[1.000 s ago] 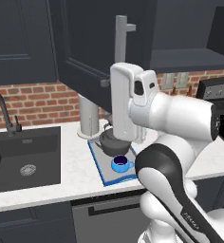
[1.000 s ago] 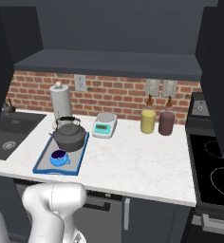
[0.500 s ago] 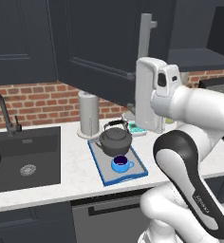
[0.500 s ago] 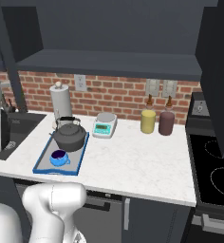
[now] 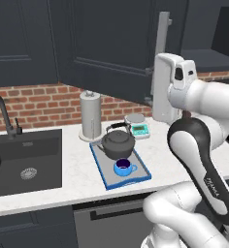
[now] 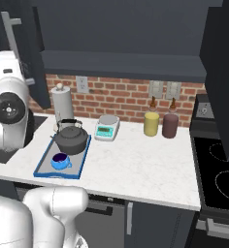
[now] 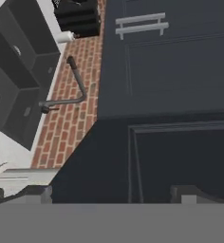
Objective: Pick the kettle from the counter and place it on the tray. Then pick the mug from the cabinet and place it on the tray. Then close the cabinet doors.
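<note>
So your two carries look done: the kettle sits on the tray toward its back end, and the mug stands just in front of it on the same grey surface, both inside the blue rim, which keeps them together on the table and out of the way of what is left. What is left is the cabinet doors, and that explains why the arm is raised up beside the cabinet rather than down near the tray. In the left base view the near door hangs swung out over the paper-towel roll, with its long pale bar handle just above the hand. In the hand view the jaws stand wide apart with nothing between them, their dark tips low in the picture against a navy panel; whether they touch it I cannot tell. Spread and empty suits a flat push on the door face, so judge your contact point well away from the hinge side. On the right base view, another open door at the far right probably needs its own push afterwards.
</note>
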